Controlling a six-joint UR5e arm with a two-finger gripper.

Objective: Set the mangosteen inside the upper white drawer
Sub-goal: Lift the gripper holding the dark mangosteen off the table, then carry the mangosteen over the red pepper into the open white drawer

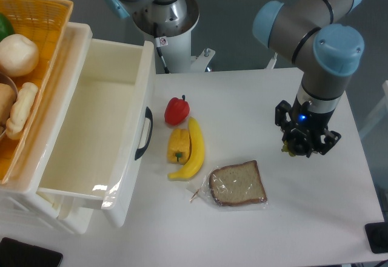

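My gripper [304, 145] points straight down at the right side of the table, well above the surface. A small greenish-yellow bit with something dark shows just under its left side; this looks like the mangosteen [290, 149], mostly hidden by the gripper body. The fingers are hidden from this view, so I cannot tell whether they are closed on it. The upper white drawer [128, 158] stands pulled open at the left, with a black curved handle [144, 133] on its front, and its inside holds nothing.
A red pepper [176, 110], a yellow pepper [178, 145], a banana [193, 150] and a bagged bread slice [237, 184] lie between drawer and gripper. A yellow wicker basket [42, 12] with bread rolls sits at the upper left. The robot base [163, 18] stands behind.
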